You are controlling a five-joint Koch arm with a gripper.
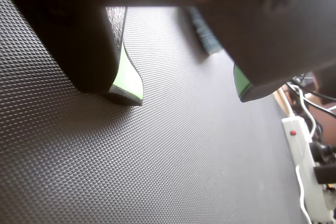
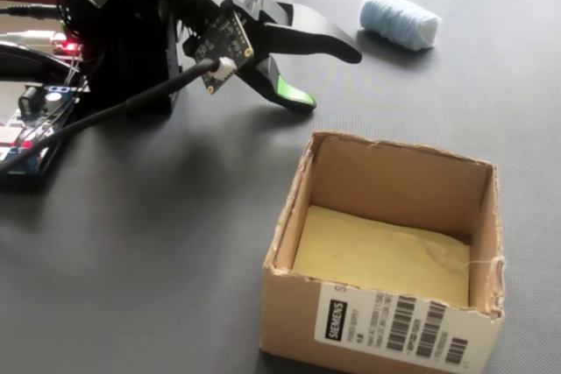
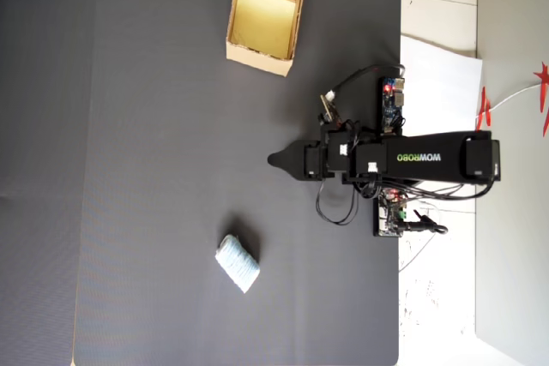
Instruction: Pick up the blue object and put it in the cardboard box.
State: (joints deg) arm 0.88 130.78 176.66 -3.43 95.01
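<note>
2 jaws of the gripper (image 2: 329, 78) stand spread apart with nothing between them, hanging just above the dark surface (image 2: 175, 243). In the fixed view, the blue object (image 2: 400, 21) lies on its side up and to the right of the jaws, apart from them. Nearer the camera, the cardboard box (image 2: 386, 326) sits upright, its yellowish floor bare, well apart from the roll.
</note>
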